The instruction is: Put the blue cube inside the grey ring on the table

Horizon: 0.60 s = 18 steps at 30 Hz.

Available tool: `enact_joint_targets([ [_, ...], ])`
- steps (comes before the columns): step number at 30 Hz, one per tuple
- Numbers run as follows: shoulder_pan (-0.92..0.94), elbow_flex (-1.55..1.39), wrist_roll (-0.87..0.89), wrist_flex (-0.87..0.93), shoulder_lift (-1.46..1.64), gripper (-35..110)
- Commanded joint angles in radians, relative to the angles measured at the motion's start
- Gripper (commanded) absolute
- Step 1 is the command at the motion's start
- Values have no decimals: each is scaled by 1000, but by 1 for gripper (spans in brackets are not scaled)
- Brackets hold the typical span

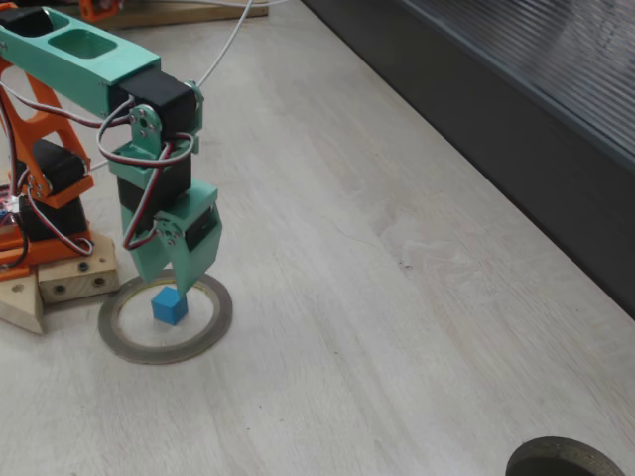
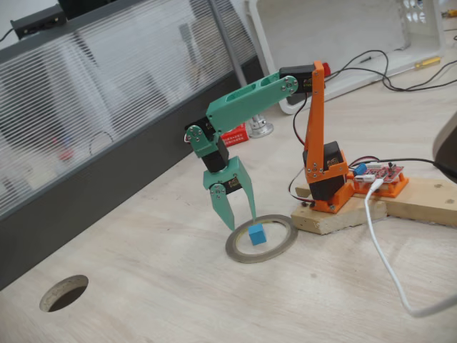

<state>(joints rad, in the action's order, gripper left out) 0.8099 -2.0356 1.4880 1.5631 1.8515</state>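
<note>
Blue cube (image 2: 257, 234) sits inside grey ring (image 2: 262, 239); open gripper (image 2: 243, 222) hides ring's far rim.

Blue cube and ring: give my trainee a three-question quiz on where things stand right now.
1. True or false: the blue cube lies inside the grey ring.
2. The tool is: A) shut on the cube B) open, above the cube C) resting flat on the table.
3. Fill in: in both fixed views, the arm's orange base stands on a ____ block.

Key: 1 true; 2 B; 3 wooden.
</note>
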Motion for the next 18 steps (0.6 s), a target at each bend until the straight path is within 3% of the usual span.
enact_joint_targets([
  [1, 5, 17, 0, 14, 17, 30],
  [18, 5, 14, 0, 14, 17, 30],
])
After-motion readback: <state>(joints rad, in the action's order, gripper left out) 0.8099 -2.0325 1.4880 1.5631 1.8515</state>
